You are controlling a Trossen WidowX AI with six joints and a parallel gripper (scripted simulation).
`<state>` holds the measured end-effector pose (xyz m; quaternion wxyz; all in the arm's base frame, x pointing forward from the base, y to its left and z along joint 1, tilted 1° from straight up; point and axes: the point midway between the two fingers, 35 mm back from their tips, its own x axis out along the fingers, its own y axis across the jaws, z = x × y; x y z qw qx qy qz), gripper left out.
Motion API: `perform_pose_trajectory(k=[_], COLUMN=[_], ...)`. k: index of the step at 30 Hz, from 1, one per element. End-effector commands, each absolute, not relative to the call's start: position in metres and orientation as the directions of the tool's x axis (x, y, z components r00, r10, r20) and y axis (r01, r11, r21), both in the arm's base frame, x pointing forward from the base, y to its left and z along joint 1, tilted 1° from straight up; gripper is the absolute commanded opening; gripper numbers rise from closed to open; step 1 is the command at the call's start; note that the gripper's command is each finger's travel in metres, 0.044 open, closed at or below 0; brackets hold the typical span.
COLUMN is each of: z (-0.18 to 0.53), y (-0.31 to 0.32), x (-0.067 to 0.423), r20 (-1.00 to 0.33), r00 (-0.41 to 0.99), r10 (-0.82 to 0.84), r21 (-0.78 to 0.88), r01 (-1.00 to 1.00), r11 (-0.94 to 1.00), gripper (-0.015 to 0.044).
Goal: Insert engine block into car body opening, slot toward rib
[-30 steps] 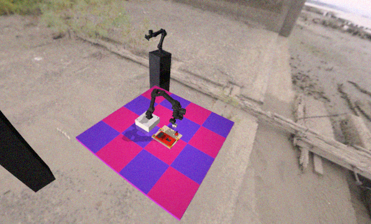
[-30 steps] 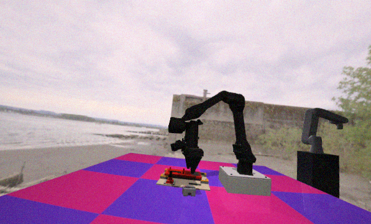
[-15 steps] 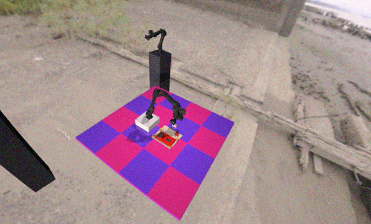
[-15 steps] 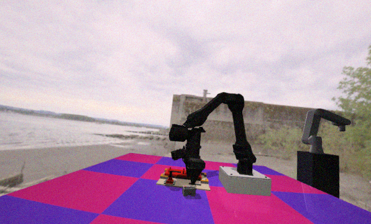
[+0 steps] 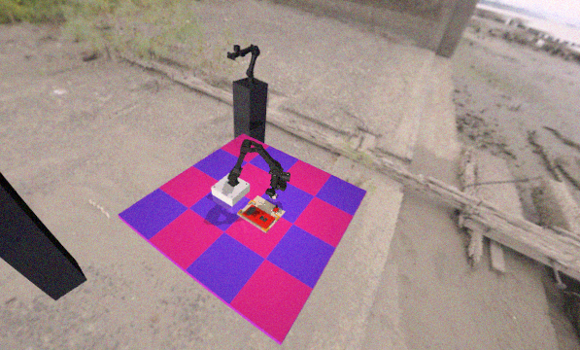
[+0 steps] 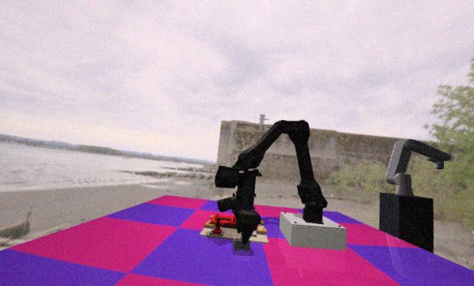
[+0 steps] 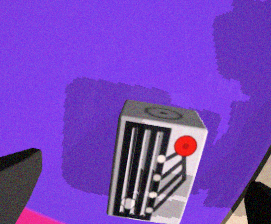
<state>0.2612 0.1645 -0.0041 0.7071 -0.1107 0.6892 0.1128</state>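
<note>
The engine block (image 7: 155,163) (image 6: 241,245) is a small grey box with black slots and a red dot on top. It lies on a purple square of the checkered mat (image 5: 290,253) (image 6: 102,242), just off the edge of the tan board (image 6: 256,237) (image 5: 278,210). The red car body (image 5: 259,216) (image 6: 223,219) sits on that board. My gripper (image 7: 147,179) (image 6: 244,238) (image 5: 271,193) is open and empty. It points down right above the block, with one finger on each side of it. In the wrist view only the board's corner shows at the lower right.
The arm's white base (image 5: 229,192) (image 6: 313,236) stands on the mat beside the board. A black pillar (image 5: 250,109) (image 6: 406,220) carrying a second arm stands behind the mat. A black slab (image 5: 17,233) lies far to the left.
</note>
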Motion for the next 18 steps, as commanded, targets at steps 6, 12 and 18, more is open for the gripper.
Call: perform_pose_trajectory(k=[6,12,18], z=[-0.0184,-0.0186,-0.0186], y=[0.1623,0.1623,0.1623], x=[0.2607,0.2607,0.2607], r20=[-1.000,-1.000,-1.000], r00=[0.021,0.021,0.021], r10=[-0.002,-0.002,-0.002], r21=[-0.009,-0.009,-0.009], r01=[-0.312,-0.312,-0.312], r11=[0.950,0.950,0.950], gripper=[0.0440,0.0309,0.0171])
